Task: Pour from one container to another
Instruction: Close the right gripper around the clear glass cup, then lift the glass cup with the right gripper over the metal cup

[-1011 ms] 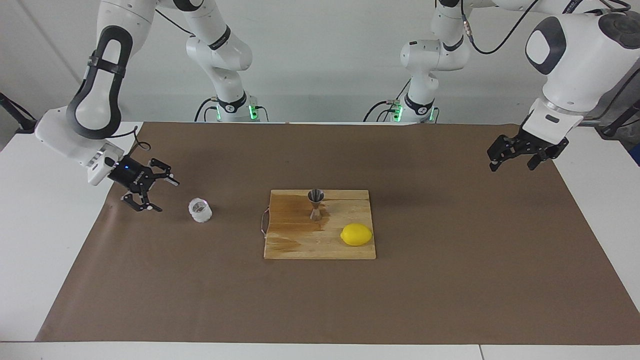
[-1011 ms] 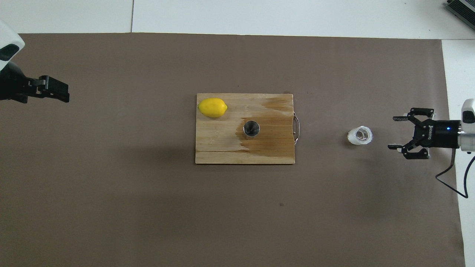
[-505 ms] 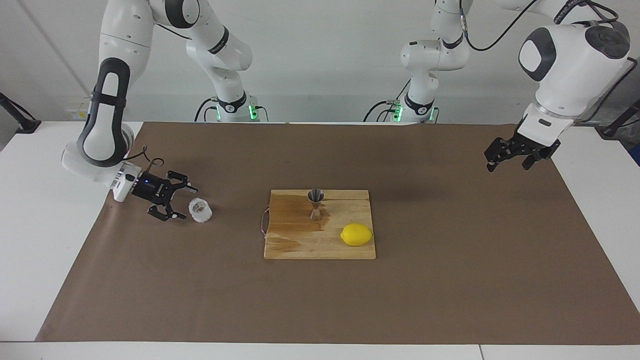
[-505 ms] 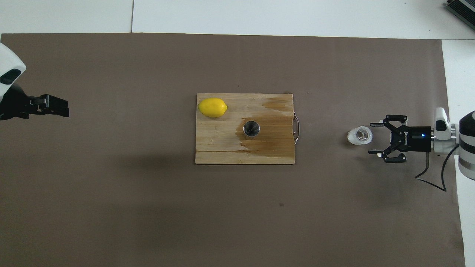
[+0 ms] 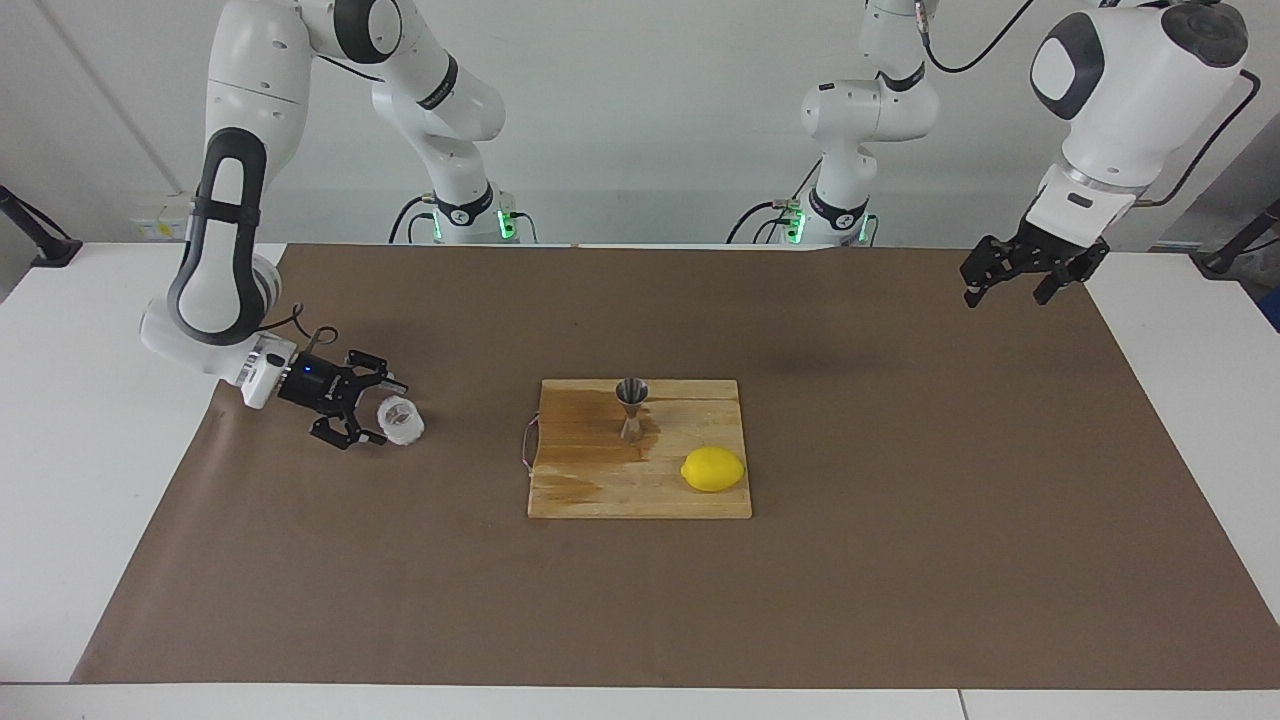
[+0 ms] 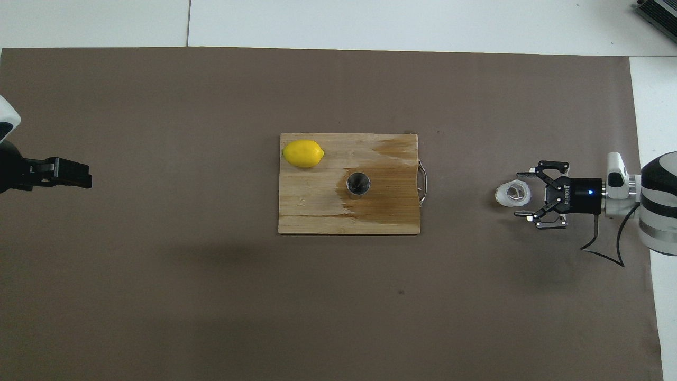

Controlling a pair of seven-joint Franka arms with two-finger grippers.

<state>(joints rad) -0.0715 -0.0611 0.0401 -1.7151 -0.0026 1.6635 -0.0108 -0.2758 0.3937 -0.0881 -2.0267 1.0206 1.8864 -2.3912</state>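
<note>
Holding my right gripper (image 5: 378, 409) spread wide just beside the glass cup (image 5: 401, 420); left gripper (image 5: 1022, 278), seemingly parted, waits aloft.

Looks like a robotics lab — two white arms are bolted at one edge of a white table (image 5: 60, 480), cables are draped off them and green status lights are lit at their bases. The tabletop is covered with a brown paper sheet (image 5: 900, 560) and backed by a bare pale wall — a staged test bench, with a wooden cutting board (image 5: 600, 490), a lemon, a metal jigger and a glass cup as kitchen dressing.
</note>
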